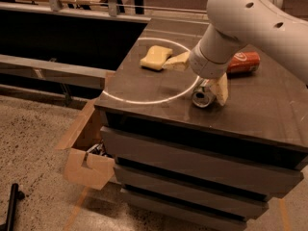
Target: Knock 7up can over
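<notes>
Two things outside the task lie left of the white ring (144,101) painted on the cabinet top (269,114). A black rod (12,208) is on the floor far to the left, cut off by the frame's edge. An open cardboard box (84,165) sits below the ring's left arc, its contents too dark to read. Inside the ring, near its upper part, rests a yellow sponge (155,57).

The gripper (195,83) hangs over the ring's right side with its two cream fingers (176,62) splayed wide. One reaches toward the sponge and the other points down just outside the ring's right arc; they pinch nothing. The 7up can (202,97) sits on that arc, against or just beside the lower finger. Its shiny top is turned toward the camera, so it looks tipped onto its side or close to it.

By that reading, the knocking step is at its end. The next move calls for lifting the arm clear without nudging the can, which could roll. If the can only leans on the finger, a further push is wanted.

Right of the ring, well apart, an orange-red can (243,62) lies on its side.

The arm covers most of the 7up can's body. Its lettering cannot be made out, nor whether it rests flat or touches the finger.
</notes>
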`<action>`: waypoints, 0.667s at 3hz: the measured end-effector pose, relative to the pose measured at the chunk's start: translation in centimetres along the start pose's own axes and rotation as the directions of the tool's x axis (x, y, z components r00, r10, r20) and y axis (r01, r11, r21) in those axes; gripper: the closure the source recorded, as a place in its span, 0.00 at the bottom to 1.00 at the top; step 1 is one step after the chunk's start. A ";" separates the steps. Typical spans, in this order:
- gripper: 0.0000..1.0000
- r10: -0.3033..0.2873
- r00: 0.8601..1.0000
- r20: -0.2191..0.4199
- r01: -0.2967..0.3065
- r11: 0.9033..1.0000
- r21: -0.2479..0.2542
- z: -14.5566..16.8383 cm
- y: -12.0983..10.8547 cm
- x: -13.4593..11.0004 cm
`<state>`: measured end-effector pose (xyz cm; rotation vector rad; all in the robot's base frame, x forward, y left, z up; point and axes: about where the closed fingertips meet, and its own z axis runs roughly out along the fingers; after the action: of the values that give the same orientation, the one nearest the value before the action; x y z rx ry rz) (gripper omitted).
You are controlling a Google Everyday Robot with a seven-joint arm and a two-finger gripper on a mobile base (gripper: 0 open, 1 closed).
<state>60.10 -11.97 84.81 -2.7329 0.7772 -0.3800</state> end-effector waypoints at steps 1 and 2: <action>0.00 0.002 1.000 0.001 -0.002 1.000 -0.001 0.0 0.1 0.0; 0.00 0.025 1.000 -0.001 -0.025 1.000 0.004 -0.2 0.5 0.2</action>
<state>59.95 -12.48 84.89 -2.7168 0.8086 -0.3771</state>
